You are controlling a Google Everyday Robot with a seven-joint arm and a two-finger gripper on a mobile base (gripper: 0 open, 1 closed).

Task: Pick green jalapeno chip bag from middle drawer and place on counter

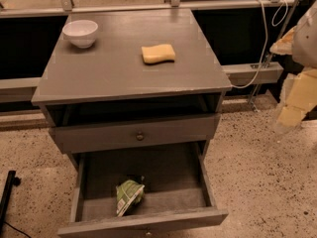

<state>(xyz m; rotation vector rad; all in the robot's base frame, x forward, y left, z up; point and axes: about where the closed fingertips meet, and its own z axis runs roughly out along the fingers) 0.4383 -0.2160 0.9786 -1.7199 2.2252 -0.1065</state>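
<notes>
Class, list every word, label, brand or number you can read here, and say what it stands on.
No text can be read.
Green jalapeno chip bag, in the middle drawer: dark print, too blurred to read.
Gripper, at the right edge, off the counter: no marking visible.

**Layout, taken from the desk**

- Desk [119,73]: reference item for all places below.
- Bowl [80,32]: on the desk, back left corner.
- Sponge [158,53]: on the desk, right of its centre and toward the back, well apart from the bowl.
- Drawer front [99,139] with knob [139,136]: under the desk's top, below an open slot, pushed in.
- Middle drawer [78,195]: lowest in the desk, pulled out before its front edge.
- Chip bag [129,196]: in the middle drawer, on its floor, left of centre, near the front wall.
- Hand [292,103]: right of the desk, well apart from its right edge.
- Cable [264,43]: hanging beyond the desk's back right corner.
</notes>
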